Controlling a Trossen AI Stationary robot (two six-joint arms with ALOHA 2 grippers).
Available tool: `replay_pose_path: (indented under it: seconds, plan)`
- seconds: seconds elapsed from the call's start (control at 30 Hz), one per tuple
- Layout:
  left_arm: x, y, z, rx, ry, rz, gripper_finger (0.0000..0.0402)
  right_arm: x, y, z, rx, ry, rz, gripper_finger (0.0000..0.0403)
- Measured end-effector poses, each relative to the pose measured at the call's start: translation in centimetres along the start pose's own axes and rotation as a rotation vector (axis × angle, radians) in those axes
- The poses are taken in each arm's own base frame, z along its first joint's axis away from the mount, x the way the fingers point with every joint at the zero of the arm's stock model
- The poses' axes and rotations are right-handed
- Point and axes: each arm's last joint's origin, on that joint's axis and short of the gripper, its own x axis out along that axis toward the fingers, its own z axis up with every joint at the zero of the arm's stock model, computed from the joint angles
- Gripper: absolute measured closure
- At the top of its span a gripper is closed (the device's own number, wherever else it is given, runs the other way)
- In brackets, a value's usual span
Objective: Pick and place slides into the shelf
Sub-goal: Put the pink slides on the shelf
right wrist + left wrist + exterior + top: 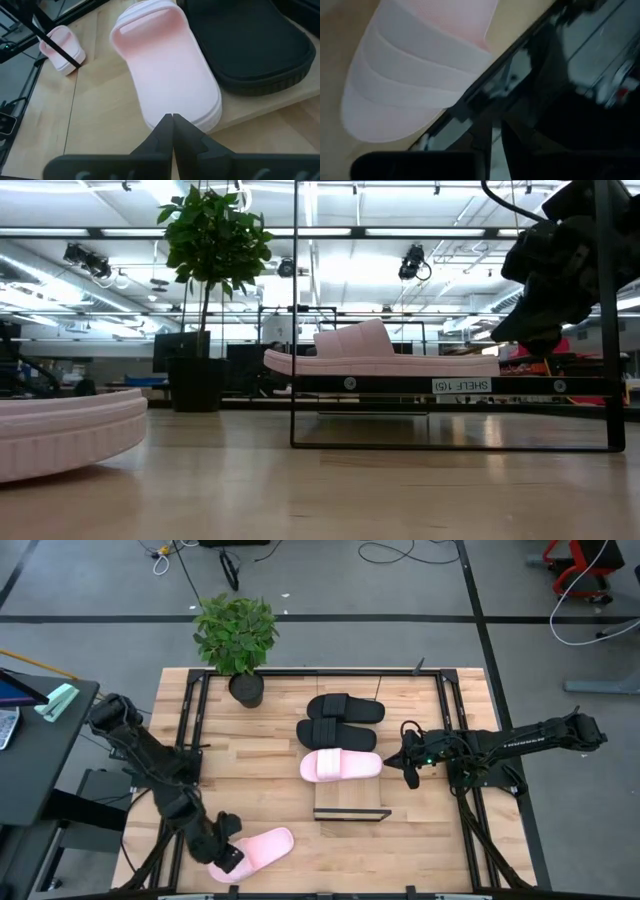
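The shelf (350, 802) stands mid-table and bears two black slides (338, 720) side by side at its far end. Beside them a pink slide (340, 765) lies flat on its sole (170, 75). My right gripper (411, 768) is shut and hovers just off that slide's right end (172, 120), above board height in the low view (545, 330), touching nothing. A second pink slide (258, 848) lies on the tabletop near the near-left corner (60, 435). My left gripper (227, 858) is at its left end, and the left wrist view shows the slide's strap (420, 75) close by.
A potted plant (237, 635) stands at the table's far left. Black frame rails (195, 710) run along the table's left, right and far sides. The shelf's near part (352, 798) is bare board. Bare tabletop (270, 780) lies between the shelf and the left arm.
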Motion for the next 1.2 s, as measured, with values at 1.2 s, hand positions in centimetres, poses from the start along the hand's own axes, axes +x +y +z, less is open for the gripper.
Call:
replay_pose_path:
  seconds: [1.2]
  plan:
    - [4.7,-3.2,-3.0,-0.228,-0.071,0.351,0.0392,0.0,0.0,0.0,-0.181,-0.001,-0.001,0.0389]
